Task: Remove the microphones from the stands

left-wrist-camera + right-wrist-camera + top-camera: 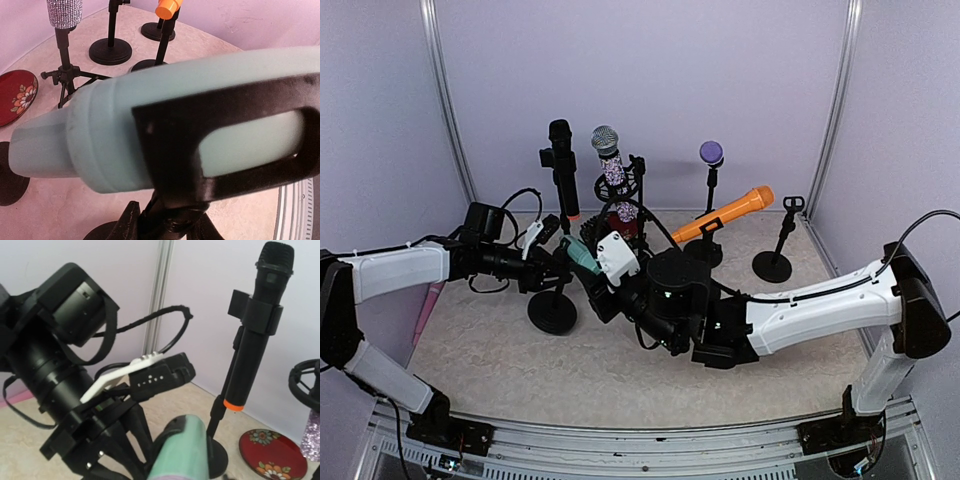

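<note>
From above, our mic (582,257) sits clipped on its stand (552,312) between left gripper (546,240) and right gripper (605,268), clenched or not we cannot tell; left wrist shows the clip (170,150) hugging it, right wrist its end close, so we should pull along its axis.

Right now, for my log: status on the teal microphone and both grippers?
Left gripper and right gripper close on either side, open or shut unclear. Pale teal plastic microphone seated in its black clip. Black handheld microphone stands close beside.
</note>
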Controlling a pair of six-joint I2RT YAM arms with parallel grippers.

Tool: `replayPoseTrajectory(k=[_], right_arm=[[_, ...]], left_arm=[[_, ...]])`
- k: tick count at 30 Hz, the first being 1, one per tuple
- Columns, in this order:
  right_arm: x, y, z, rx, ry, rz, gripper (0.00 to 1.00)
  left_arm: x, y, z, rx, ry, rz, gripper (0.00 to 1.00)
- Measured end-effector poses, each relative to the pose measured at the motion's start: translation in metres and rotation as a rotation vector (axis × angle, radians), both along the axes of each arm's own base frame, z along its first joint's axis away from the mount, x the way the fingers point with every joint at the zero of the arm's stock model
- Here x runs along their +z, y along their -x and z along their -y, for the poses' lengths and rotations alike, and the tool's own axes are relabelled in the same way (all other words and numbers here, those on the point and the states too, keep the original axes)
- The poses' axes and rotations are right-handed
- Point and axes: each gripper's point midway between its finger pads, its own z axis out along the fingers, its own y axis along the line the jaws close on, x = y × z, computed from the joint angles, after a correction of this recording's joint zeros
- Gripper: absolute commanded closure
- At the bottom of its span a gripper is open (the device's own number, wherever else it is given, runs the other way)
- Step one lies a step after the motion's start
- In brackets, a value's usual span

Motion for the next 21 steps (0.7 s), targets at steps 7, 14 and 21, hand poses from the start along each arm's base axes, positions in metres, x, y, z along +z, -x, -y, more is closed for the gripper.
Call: replayPoseTrajectory(k=[7, 14, 21], right_arm=[[0.012, 0.013, 0.009, 0.005, 0.006, 0.019, 1.0], [0.077, 0.039, 0.034, 0.016, -0.115, 0.074, 1.0], [0.131, 0.038, 0.074, -0.056, -0.246, 0.114, 1.0]], left_arm=[[-0.001, -0.006, 0.0, 0.014, -0.002, -0.002, 1.0], [-0.026, -0.035, -0.032, 0.193, -0.085, -0.06, 1.0], [-0.016, -0.044, -0.01, 0.175, -0.086, -0.059, 0.97]])
